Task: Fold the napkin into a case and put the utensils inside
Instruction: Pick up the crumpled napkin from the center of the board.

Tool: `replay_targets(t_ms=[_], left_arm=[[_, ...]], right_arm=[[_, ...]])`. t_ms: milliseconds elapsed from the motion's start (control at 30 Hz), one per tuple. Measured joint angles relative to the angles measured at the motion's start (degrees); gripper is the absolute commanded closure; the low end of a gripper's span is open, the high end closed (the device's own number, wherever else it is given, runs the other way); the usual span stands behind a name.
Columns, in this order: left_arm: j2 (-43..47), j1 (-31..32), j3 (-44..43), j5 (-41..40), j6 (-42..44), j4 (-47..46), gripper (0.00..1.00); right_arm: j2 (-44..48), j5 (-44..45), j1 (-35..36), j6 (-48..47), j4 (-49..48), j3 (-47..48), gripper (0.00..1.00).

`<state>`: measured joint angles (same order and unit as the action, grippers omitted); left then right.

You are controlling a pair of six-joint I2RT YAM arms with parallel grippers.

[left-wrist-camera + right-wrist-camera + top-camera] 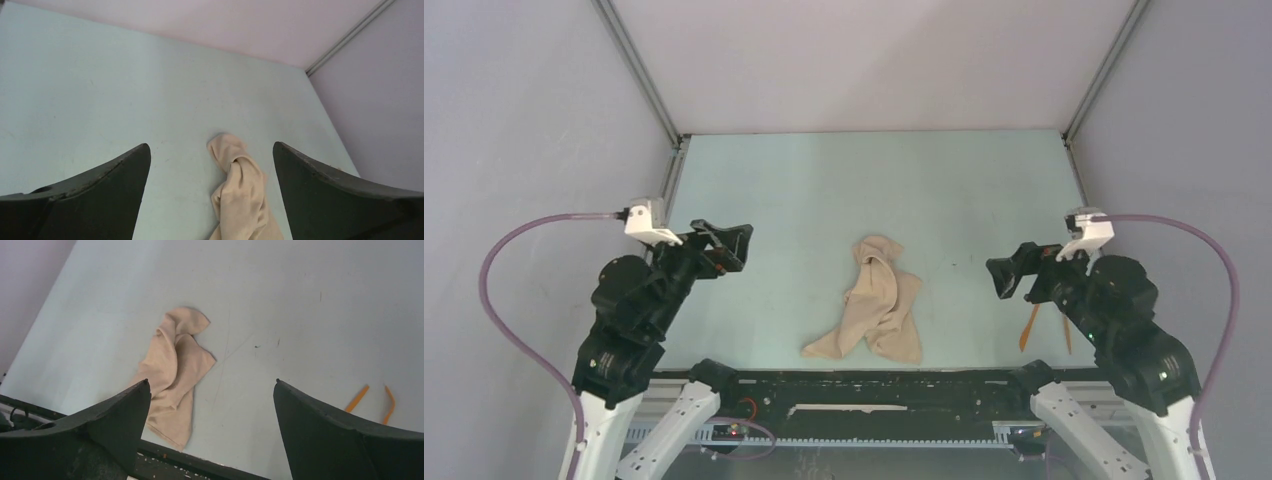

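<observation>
The beige-tan napkin lies crumpled and twisted near the table's front middle; it also shows in the left wrist view and in the right wrist view. Two thin orange utensils lie on the table by the right arm, partly hidden by it; both show in the right wrist view. My left gripper is open and empty, held above the table left of the napkin. My right gripper is open and empty, right of the napkin. No folded case shows.
Pale green tabletop enclosed by grey walls at the left, right and back. A black rail runs along the table's front edge, close to the napkin's near corner.
</observation>
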<state>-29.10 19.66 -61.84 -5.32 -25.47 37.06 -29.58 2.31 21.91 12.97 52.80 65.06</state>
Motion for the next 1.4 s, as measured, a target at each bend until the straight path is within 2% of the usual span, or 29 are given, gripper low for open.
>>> replay_targets(t_ms=[100, 233, 433, 500, 567, 700, 800, 967, 1100, 1267, 1333, 1400], left_arm=[[-1.73, 2.43, 1.84, -0.79, 0.0, 0.11, 0.01], [-5.49, 9.03, 4.33, -3.5, -0.44, 0.17, 0.0], [-13.64, 19.91, 10.16, -7.61, -3.3, 0.11, 0.0], [-16.5, 23.28, 13.4, -8.46, -5.03, -0.59, 0.0], [-18.78, 26.73, 17.33, -8.52, -6.69, -1.64, 0.05], [-22.12, 36.63, 24.96, -8.52, -9.9, -5.03, 0.02], [-25.27, 44.7, 27.52, -9.38, -11.23, -7.23, 0.0], [-31.93, 54.66, 27.8, -12.55, -11.82, -11.37, 0.0], [-37.88, 58.6, 27.61, -13.9, -11.89, -14.47, 0.09], [-44.92, 59.89, 26.16, -15.91, -13.25, -15.85, 0.28], [-45.53, 59.89, 26.23, -17.18, -14.36, -15.93, 0.37], [-45.46, 59.89, 26.34, -18.38, -15.54, -16.09, 0.43]], right_arm=[[-2.75, 2.56, 2.38, 1.42, -0.74, -2.01, 0.01], [-9.7, 5.92, 6.21, 4.42, -1.42, -2.75, 0.01], [-27.78, 13.35, 18.51, 14.01, -1.64, -2.75, 0.01], [-34.93, 13.2, 22.71, 16.72, -2.12, -2.93, 0.0], [-39.56, 11.15, 26.27, 18.69, -4.76, -5.05, 0.0], [-41.03, 6.14, 32.79, 22.75, -10.75, -14.27, 0.01], [-41.24, 3.15, 35.15, 25.51, -12.24, -18.91, 0.07], [-43.43, 3.04, 38.4, 31.34, -13.33, -21.53, 0.18], [-46.4, 4.37, 43.67, 37.29, -13.9, -22.64, 0.23], [-50.93, 7.48, 47.17, 43.25, -15.23, -22.77, 0.31], [-51.74, 8.79, 47.45, 45.11, -15.76, -23.17, 0.32], [-51.52, 9.88, 47.45, 46.51, -16.13, -23.41, 0.28]])
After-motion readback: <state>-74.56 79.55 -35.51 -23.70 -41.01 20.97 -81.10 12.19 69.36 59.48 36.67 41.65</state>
